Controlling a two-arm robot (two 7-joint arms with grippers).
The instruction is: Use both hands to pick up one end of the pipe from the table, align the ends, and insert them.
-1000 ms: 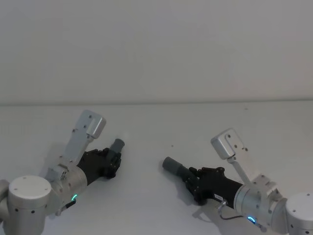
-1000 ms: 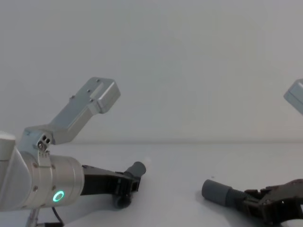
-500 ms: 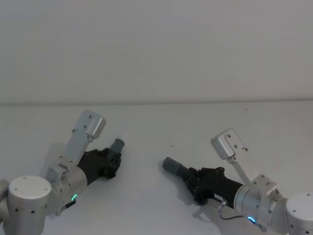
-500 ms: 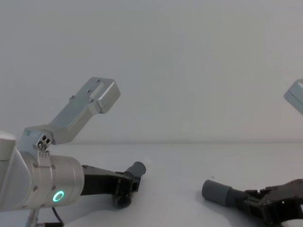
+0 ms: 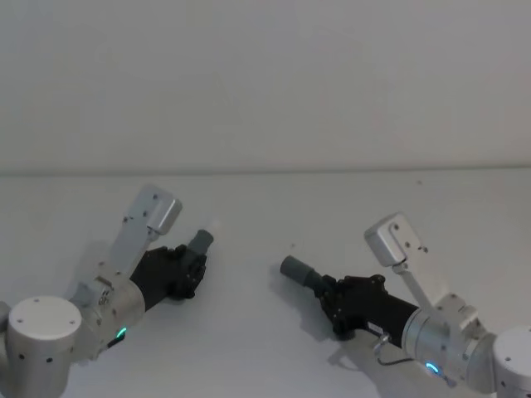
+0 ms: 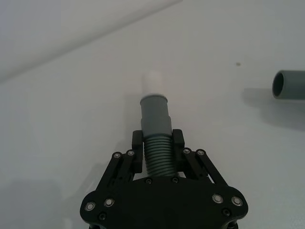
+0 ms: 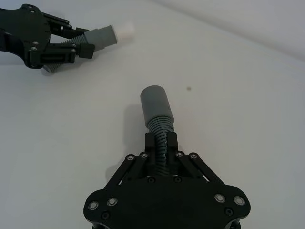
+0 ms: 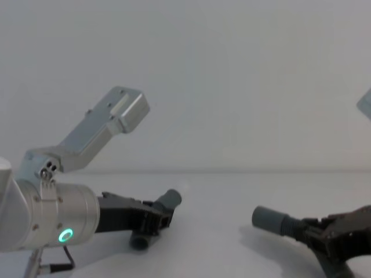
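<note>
- Low over the table [image 5: 249, 348], at 8 o'clock, the left hand [image 5: 192, 262] squeezes the white-tipped pipe piece [image 5: 200, 242].
- At 4 o'clock, the right hand [image 5: 330, 289] squeezes the other pipe piece [image 5: 296, 270]; the two pieces are apart.

Seemingly a bare lab test bench: plain white table [image 5: 249, 348] against a blank white wall [image 5: 265, 83].
</note>
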